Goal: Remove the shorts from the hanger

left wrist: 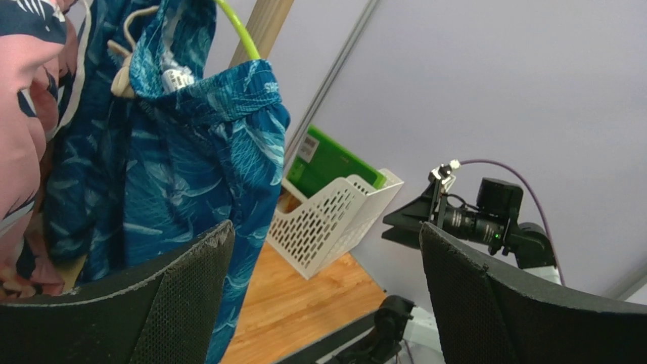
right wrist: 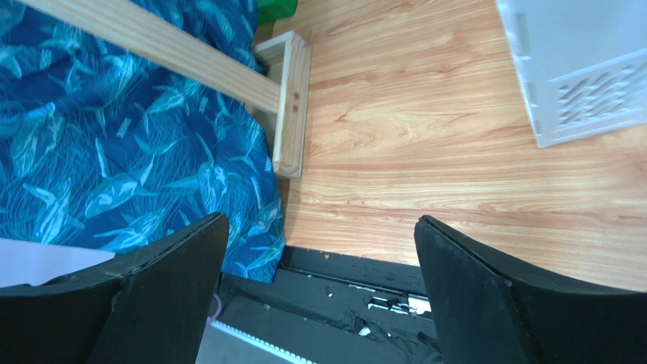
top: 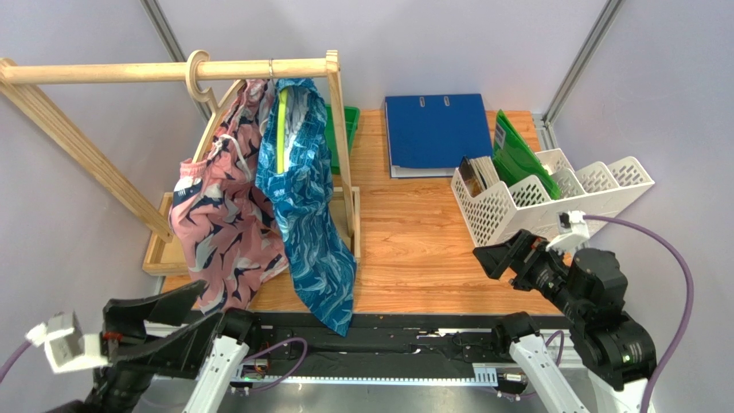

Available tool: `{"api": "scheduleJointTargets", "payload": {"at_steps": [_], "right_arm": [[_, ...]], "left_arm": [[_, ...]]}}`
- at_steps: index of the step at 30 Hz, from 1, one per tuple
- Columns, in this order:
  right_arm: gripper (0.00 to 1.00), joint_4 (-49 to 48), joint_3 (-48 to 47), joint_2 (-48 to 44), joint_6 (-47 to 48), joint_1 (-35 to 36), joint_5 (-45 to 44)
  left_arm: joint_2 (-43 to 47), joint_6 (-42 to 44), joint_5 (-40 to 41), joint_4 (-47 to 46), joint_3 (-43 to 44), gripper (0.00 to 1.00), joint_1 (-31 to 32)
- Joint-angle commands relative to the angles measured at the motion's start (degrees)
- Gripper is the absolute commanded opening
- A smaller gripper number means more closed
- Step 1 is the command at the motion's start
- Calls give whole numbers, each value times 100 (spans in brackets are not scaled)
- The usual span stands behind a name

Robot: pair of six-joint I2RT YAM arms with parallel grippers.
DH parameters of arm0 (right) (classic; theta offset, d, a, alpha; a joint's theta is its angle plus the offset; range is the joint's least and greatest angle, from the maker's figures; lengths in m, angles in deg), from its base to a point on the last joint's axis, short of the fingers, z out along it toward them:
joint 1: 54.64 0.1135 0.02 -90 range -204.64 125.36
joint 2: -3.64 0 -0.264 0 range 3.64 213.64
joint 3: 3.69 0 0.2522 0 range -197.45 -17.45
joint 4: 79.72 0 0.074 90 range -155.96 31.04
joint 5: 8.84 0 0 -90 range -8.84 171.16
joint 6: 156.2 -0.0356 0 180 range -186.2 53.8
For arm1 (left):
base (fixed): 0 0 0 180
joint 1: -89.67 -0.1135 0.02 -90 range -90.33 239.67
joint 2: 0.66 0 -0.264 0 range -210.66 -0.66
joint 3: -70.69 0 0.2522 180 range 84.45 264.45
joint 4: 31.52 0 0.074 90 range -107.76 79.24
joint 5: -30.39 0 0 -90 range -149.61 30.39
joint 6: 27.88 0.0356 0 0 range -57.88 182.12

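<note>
Our left gripper (top: pixel 213 305) is spread wide and holds nothing; our right gripper (top: pixel 498 255) is the same, with only the table (top: pixel 413 232), its dark edge and a corner of the blue-teal shorts between its fingers in its wrist view. From the left gripper, in the top view, the pink shorts (top: pixel 220 225) lie close at about 12 o'clock, with their hem just above the fingertips. The blue-teal shorts (top: pixel 310 232) lie at about 1 o'clock. From the right gripper the blue-teal pair is at 9 o'clock and well apart, so we judge the left arm to be the nearer one.

Both pairs hang with their long axis running from 12 to 6 – waistbands up at the wooden rail (top: pixel 112 72), hems down past the near table edge. The pink pair hangs on a wooden hanger (top: pixel 203 103).

How the waistbands are fixed we cannot tell – the cloth covers any clips, and the hanger of the blue-teal pair is almost fully hidden.
</note>
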Motion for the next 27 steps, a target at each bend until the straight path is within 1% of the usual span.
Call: {"api": "scheduleJointTargets", "payload": {"at_steps": [1,2,3,5,6,7,8,10,11,12,14,15,16,17,19,20,22,23,25,26,27], "right_arm": [[100,-578,-150,582,357,29,1061],[100,-667,-158,853,331,29,1481],[100,-824,-167,1013,243,37,1659],[100,-966,-220,1268,129,125,1888],[100,-1088,-324,1304,6,351,1828],[100,-1116,-395,1339,-38,502,1567],[100,-1151,-448,1426,-82,869,1390],[100,-1265,-615,1584,-153,1292,925],[100,-1265,-659,1690,-170,1747,740],[100,-1300,-677,1917,-188,1995,546],[100,-1484,-695,2121,-372,2592,-174],[100,-1537,-712,2278,-442,3308,-524],[100,-1651,-738,2358,-513,3698,-1311],[100,-1678,-826,2455,-566,4346,-1623],[100,-1635,-958,2735,-627,4860,-2099],[100,-1643,-1011,2824,-706,5289,-2467],[100,-1792,-1037,3095,-733,5730,-2820],[100,-1836,-1064,3175,-751,6150,-2935],[100,-1828,-1239,3465,-821,6548,-3381],[100,-1819,-1300,3553,-838,6863,-3506],[100,-1793,-1440,3624,-847,6988,-3594]], "left_arm": [[-1134,288,-104,1330,632,90,31],[-1537,419,-25,1473,885,89,40],[-1680,464,28,1562,975,88,32],[-1979,473,81,1545,1151,87,31],[-2059,456,46,1388,1213,88,31],[-2199,421,-93,1282,1318,88,31],[-2270,377,-173,1186,1380,88,31],[-2506,289,-383,1045,1520,87,31],[-2577,288,-446,1000,1651,87,31],[-2648,288,-499,974,1687,86,31],[-2771,236,-473,991,1749,86,31],[-2798,210,-438,991,1749,86,31],[-2867,183,-420,956,1749,86,31],[-2920,200,-420,939,1767,86,31],[-3174,296,-464,1061,1898,85,31],[-3280,332,-481,1140,2090,85,31],[-3526,420,-482,1307,2311,83,31],[-3571,446,-473,1299,2347,83,31],[-3798,621,-420,1238,2539,83,31],[-3904,701,-376,1272,2653,83,31],[-4166,858,-245,1377,2794,82,31]]}}
